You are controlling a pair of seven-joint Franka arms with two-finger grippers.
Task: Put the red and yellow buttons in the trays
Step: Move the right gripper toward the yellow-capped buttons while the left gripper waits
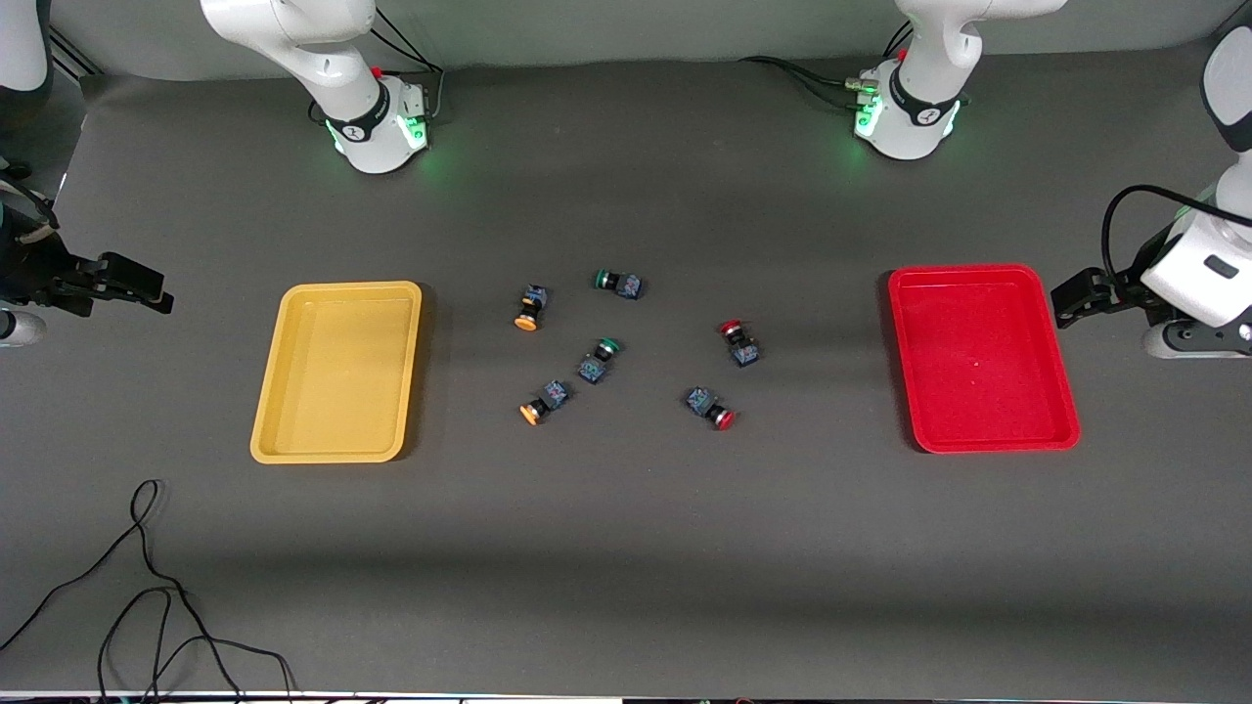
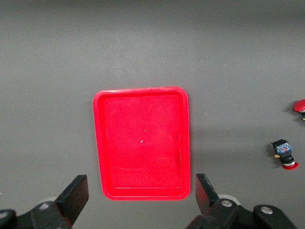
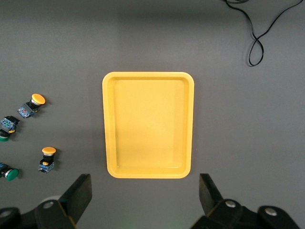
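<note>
The yellow tray (image 1: 337,372) lies toward the right arm's end, the red tray (image 1: 981,357) toward the left arm's end; both hold nothing. Between them lie two yellow-capped buttons (image 1: 529,307) (image 1: 544,402) and two red-capped buttons (image 1: 738,342) (image 1: 711,407). My left gripper (image 1: 1071,301) hangs open and empty, high beside the red tray (image 2: 141,143); its wrist view (image 2: 140,183) shows both red buttons (image 2: 284,153). My right gripper (image 1: 147,286) hangs open and empty, high beside the yellow tray (image 3: 147,124); its wrist view (image 3: 144,183) shows both yellow buttons (image 3: 33,104) (image 3: 46,158).
Two green-capped switches (image 1: 618,284) (image 1: 599,360) lie among the buttons. A black cable (image 1: 147,587) loops on the table near the front camera at the right arm's end. The arm bases (image 1: 377,127) (image 1: 905,117) stand along the table's back edge.
</note>
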